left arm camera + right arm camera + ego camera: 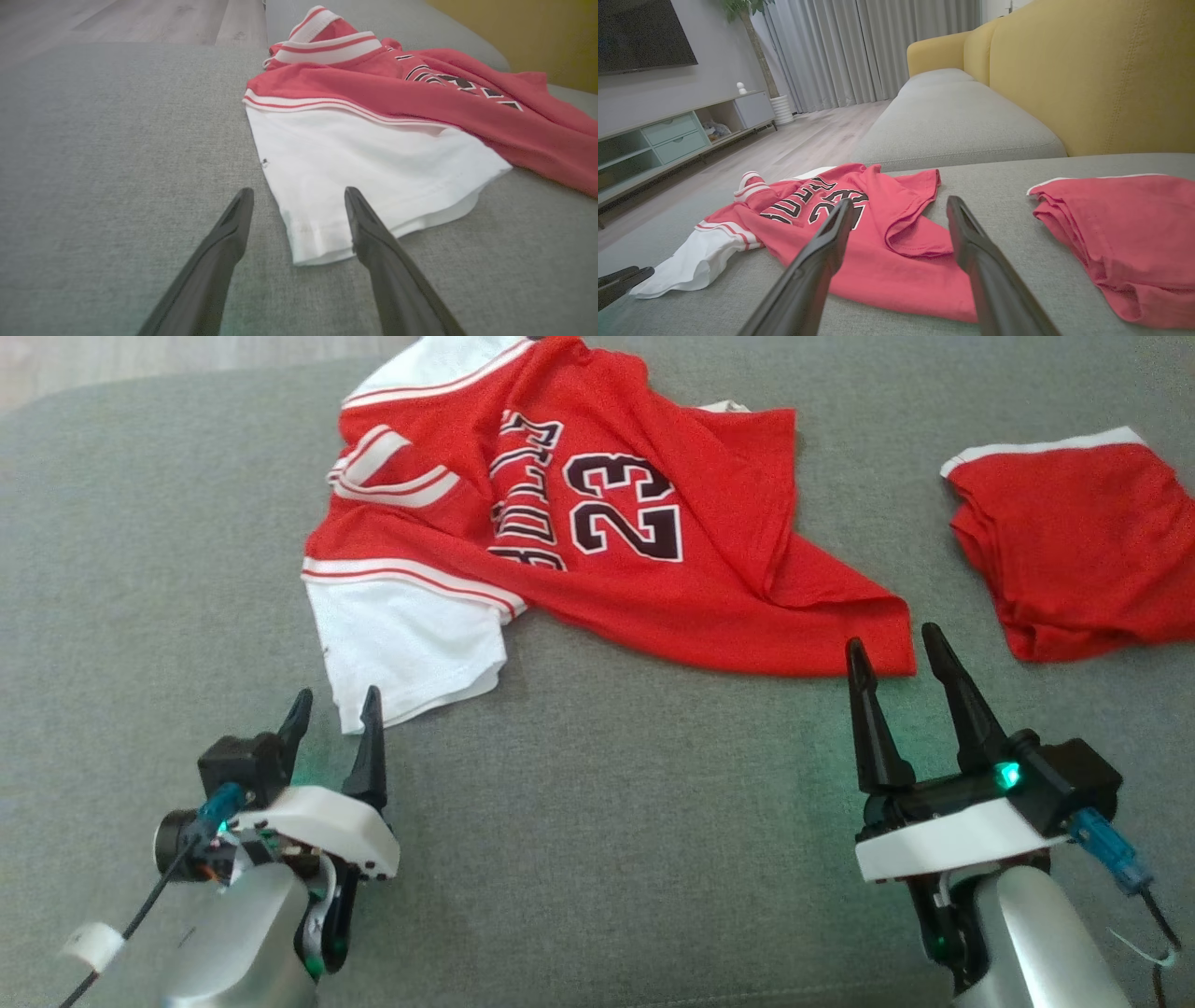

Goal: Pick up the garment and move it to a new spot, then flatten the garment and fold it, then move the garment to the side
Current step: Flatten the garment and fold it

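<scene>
Just beyond the gaping left pincer (337, 694) and gaping right pincer (892, 637), the crumpled jersey (719, 476).

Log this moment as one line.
jersey: crumpled on sofa | left claw: open, by white sleeve | right claw: open, by red hem | second red garment: apart, right

Grey sofa seat (597, 821), yellow backrest (1087, 79), curtains (859, 51)

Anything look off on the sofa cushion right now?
The jersey lies rumpled, not flat: one side is doubled over in a fold, and the collar end is bunched. The white sleeve sticks out toward the left hand. No damage visible.
</scene>
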